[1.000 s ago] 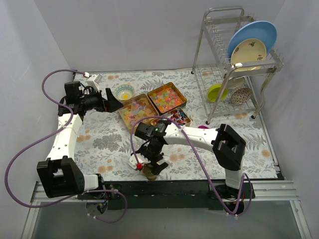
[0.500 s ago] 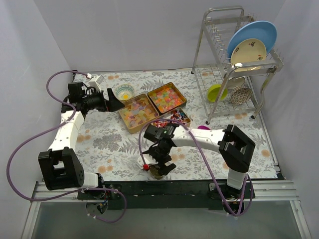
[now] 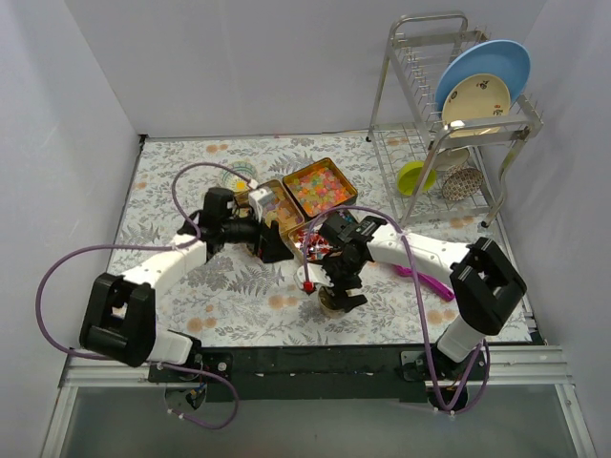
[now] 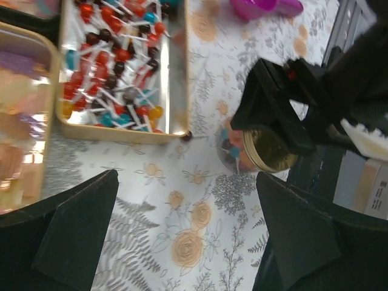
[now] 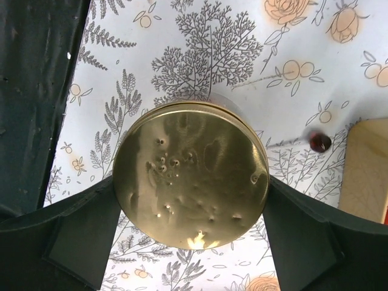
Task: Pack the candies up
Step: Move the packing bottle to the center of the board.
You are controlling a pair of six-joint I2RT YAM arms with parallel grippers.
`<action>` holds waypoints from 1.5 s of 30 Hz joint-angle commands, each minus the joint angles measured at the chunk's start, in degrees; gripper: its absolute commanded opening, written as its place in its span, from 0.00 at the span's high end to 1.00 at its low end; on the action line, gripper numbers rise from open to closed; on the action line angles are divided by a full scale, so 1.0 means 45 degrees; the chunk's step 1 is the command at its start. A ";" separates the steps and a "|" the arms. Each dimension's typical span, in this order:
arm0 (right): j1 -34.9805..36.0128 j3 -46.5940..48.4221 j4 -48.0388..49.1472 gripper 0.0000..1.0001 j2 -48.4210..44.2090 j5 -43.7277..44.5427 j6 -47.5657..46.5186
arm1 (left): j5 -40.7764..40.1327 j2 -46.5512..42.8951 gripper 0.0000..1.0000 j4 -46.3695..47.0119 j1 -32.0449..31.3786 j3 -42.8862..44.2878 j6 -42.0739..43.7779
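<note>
Candies (image 4: pixel 121 66): red, dark and blue lollipops on white sticks fill a gold tray (image 4: pixel 115 134). Pale gummies (image 4: pixel 15 115) sit in the tray beside it, blurred. Bright jellies (image 3: pixel 320 186) fill the far tray. A few more candies show through the clear wall of a jar (image 4: pixel 233 148) standing on the table (image 5: pixel 212 54) in front of the lollipop tray. One dark red piece (image 5: pixel 319 142) lies loose between jar and tray.

Right arm (image 3: pixel 420 250): reaches inward across the table, wrist bent down over the jar. The right jaws are clamped on the jar at its gold lid (image 5: pixel 191 157), with a finger (image 5: pixel 79 230) against each side.

Left arm (image 3: pixel 162 269): stretched low toward the centre. The left jaws stand wide apart, holding nothing, above bare table. The lollipop tray lies just beyond them, the jar off to one side.

A magenta scoop (image 3: pixel 420 279) lies right of the jar. A dish rack (image 3: pixel 430 124) stands at the far right corner.
</note>
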 commanded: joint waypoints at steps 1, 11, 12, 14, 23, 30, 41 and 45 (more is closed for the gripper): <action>-0.0177 -0.0319 -0.0148 0.05 -0.0529 0.0200 0.0555 | -0.0622 -0.2547 0.02 0.2739 -0.1471 -0.2158 0.0409; -0.1798 0.0560 -0.0087 0.02 -0.2328 -0.1520 0.2821 | -0.1599 -0.3261 0.02 0.7314 -0.3989 -0.5971 0.0191; -0.1799 0.0580 -0.0088 0.02 -0.2367 -0.1618 0.2880 | -0.1677 -0.2988 0.02 0.7842 -0.4631 -0.6205 0.0425; -0.1799 0.0483 -0.0049 0.02 -0.2271 -0.1736 0.3114 | -0.2104 -0.2382 0.02 0.9229 -0.5143 -0.6343 0.0759; -0.1799 -0.0884 0.0438 0.02 -0.1958 -0.1599 0.2899 | -0.3202 0.1114 0.02 1.4914 -0.5945 -0.7242 -0.0138; -0.1799 -0.1880 0.1571 0.02 -0.2016 -0.1483 0.3135 | -0.2558 0.3731 0.02 1.8488 -0.6434 -0.7515 -0.0217; -0.1799 -0.3053 0.2665 0.02 -0.2289 -0.0994 0.3759 | -0.3471 0.6995 0.02 2.0835 -0.7643 -0.6013 -0.0042; -0.1779 -0.2936 0.2685 0.02 -0.2212 -0.0721 0.3857 | -0.3902 0.7463 0.02 2.1245 -0.8288 -0.5758 0.0134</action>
